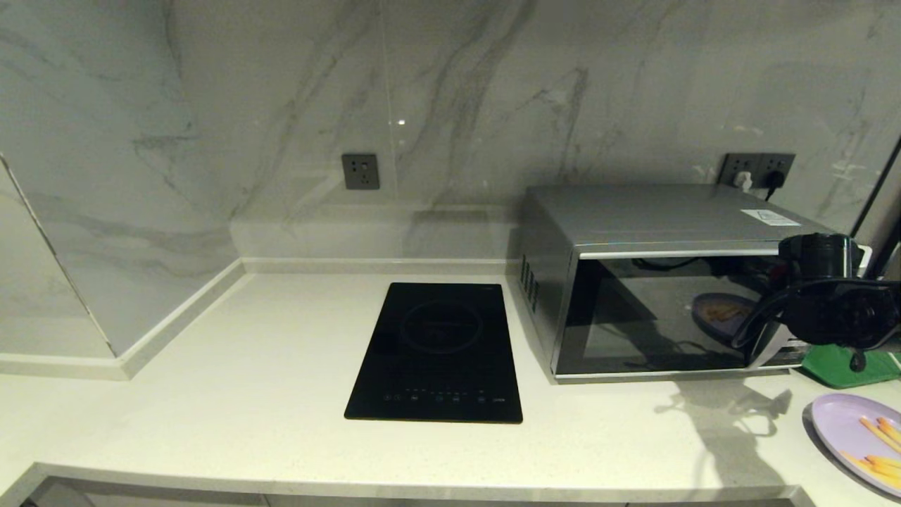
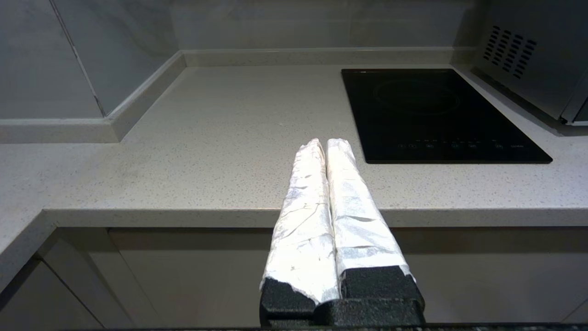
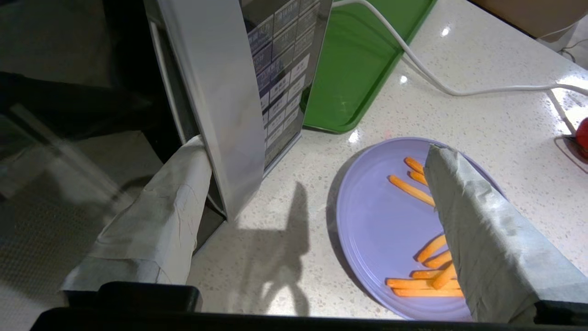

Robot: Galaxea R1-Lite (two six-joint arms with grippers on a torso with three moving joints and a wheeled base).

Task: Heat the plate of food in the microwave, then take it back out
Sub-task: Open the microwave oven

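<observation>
The silver microwave (image 1: pixel 654 232) stands at the right of the counter, and in the head view its dark glass door looks closed. My right gripper (image 1: pixel 830 310) is at the door's right edge and open (image 3: pixel 312 147). One finger (image 3: pixel 156 220) sits behind the curved silver handle (image 3: pixel 216 92), between it and the glass. The other finger (image 3: pixel 482 230) hangs over the lavender plate (image 3: pixel 390 220). The plate (image 1: pixel 845 429) lies on the counter in front of the microwave's right end, with several orange sticks (image 3: pixel 411 189) on it. My left gripper (image 2: pixel 327 143) is shut and parked before the counter's front edge.
A green tray (image 1: pixel 845 366) lies right of the microwave, beside the button panel (image 3: pixel 280 92). A white cable (image 3: pixel 459 89) runs across the counter past it. A black induction hob (image 1: pixel 440 348) is set in the counter's middle. The marble wall carries sockets (image 1: pixel 360 171).
</observation>
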